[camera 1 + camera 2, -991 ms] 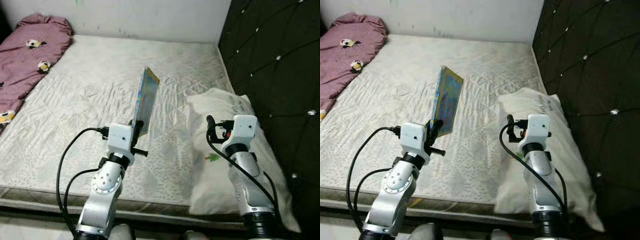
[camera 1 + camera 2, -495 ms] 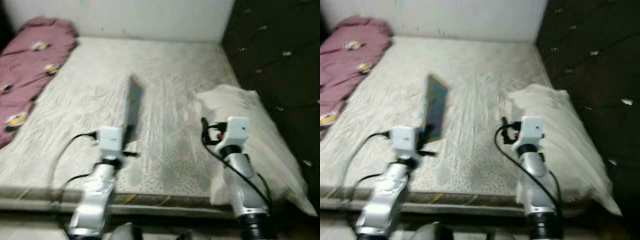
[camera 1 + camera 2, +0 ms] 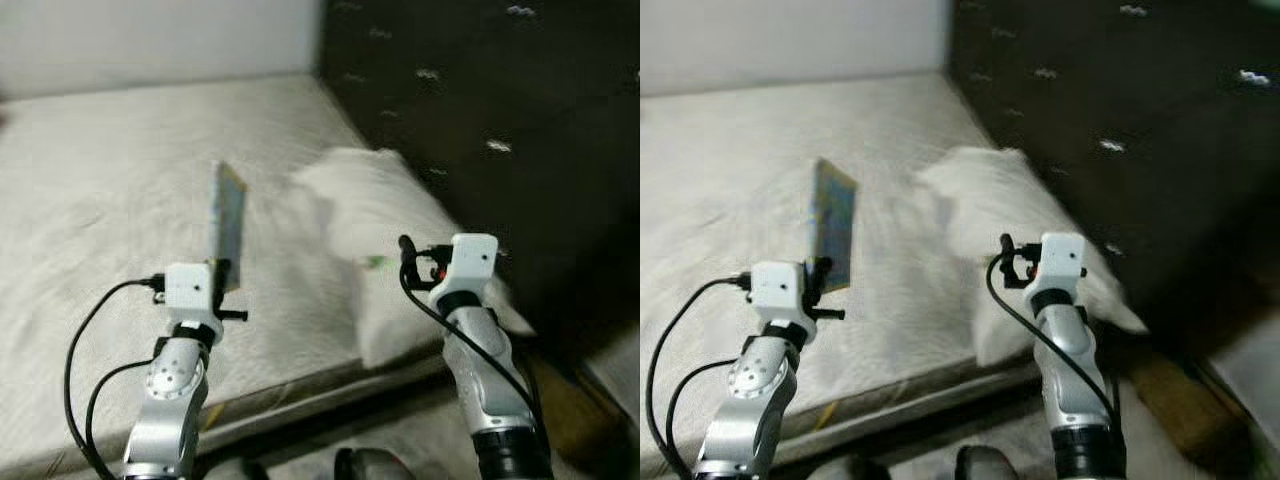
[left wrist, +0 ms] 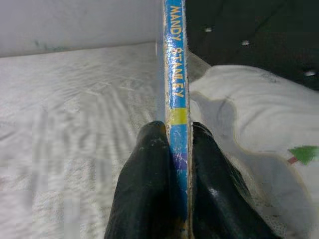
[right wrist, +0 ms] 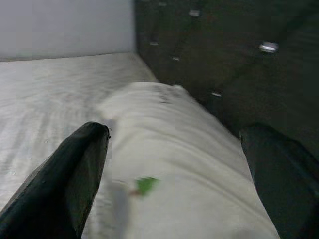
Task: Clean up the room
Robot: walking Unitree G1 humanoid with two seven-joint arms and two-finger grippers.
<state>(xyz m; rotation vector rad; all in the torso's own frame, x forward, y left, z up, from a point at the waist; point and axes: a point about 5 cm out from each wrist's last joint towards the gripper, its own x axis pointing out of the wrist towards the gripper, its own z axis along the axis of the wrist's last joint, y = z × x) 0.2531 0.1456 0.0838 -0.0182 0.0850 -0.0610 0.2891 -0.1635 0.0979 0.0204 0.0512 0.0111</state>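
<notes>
One thin book (image 4: 175, 89), one white pillow (image 3: 375, 215), one bare mattress (image 3: 90, 190), one dark tufted headboard (image 3: 480, 90). Left gripper (image 4: 172, 137) is raised over the mattress edge, fingers clamped on the book's lower spine, book upright and edge-on. Right gripper (image 5: 169, 164) is held level above the pillow, fingers spread wide, grasping nothing.

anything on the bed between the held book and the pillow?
No: in the left eye view, only bare quilted mattress lies between the book, clamped upright in the left gripper, and the white pillow. The left wrist view agrees.
</notes>
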